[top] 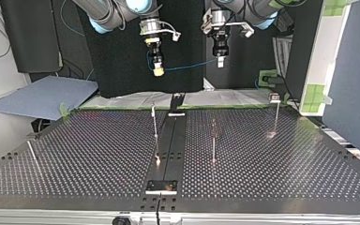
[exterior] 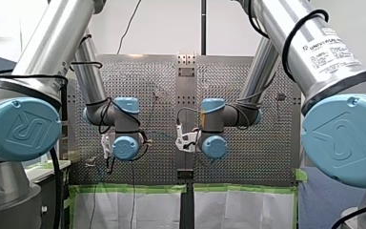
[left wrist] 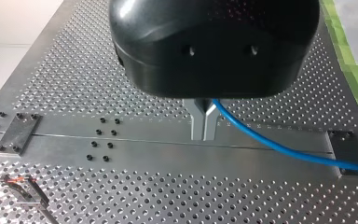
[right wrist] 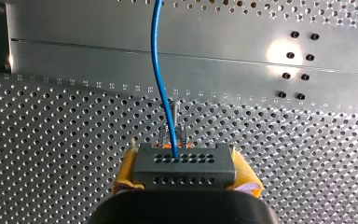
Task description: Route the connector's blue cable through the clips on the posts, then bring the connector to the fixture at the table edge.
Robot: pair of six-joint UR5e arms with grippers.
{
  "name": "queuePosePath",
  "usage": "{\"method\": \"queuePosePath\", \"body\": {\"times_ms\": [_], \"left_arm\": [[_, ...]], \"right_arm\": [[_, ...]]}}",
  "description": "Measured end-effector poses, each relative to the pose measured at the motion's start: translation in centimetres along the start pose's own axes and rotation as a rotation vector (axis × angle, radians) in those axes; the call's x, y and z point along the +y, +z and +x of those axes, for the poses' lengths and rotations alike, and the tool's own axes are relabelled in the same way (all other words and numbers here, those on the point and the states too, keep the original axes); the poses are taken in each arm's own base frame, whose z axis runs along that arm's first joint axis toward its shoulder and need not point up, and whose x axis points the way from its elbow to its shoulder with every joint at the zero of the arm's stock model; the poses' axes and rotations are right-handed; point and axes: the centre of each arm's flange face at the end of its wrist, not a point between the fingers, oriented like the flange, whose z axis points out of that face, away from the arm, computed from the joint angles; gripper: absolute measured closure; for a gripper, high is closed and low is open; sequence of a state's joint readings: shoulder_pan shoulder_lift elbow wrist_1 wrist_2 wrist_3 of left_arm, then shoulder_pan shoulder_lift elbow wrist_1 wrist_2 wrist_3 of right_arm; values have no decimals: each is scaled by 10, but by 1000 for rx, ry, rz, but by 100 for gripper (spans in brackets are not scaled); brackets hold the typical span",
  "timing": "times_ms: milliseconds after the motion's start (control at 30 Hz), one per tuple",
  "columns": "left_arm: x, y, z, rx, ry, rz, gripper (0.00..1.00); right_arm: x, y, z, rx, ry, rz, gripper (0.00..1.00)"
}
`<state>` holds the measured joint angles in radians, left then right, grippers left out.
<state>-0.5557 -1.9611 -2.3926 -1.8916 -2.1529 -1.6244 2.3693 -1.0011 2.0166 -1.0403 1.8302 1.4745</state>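
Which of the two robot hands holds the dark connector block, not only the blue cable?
My right hand: its yellow pads clamp the dark grey perforated connector block. My left hand pinches only the thin blue cable between metal fingers.

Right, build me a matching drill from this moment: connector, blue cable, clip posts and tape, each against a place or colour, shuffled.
Things:
1. connector
2. blue cable
3. posts
4. tape

Places and colours:
a. green, at the table's edge
b. standing on the table, no cable in them
c. between the yellow pads of my right claw
d. pinched in the metal fingers of my left claw

Pairs: 1-c; 2-d; 3-b; 4-a.
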Motion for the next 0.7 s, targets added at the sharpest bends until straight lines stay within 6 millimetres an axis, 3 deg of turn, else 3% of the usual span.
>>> {"method": "queuePosePath", "body": {"times_ms": [300,700], "left_arm": [[0,0,0,0,0,0,100],[0,0,0,0,0,0,100]], "right_arm": [[1,-1,-2,-7,1,0,100],[4,-25,-60,-134,-14,10,100]]}}
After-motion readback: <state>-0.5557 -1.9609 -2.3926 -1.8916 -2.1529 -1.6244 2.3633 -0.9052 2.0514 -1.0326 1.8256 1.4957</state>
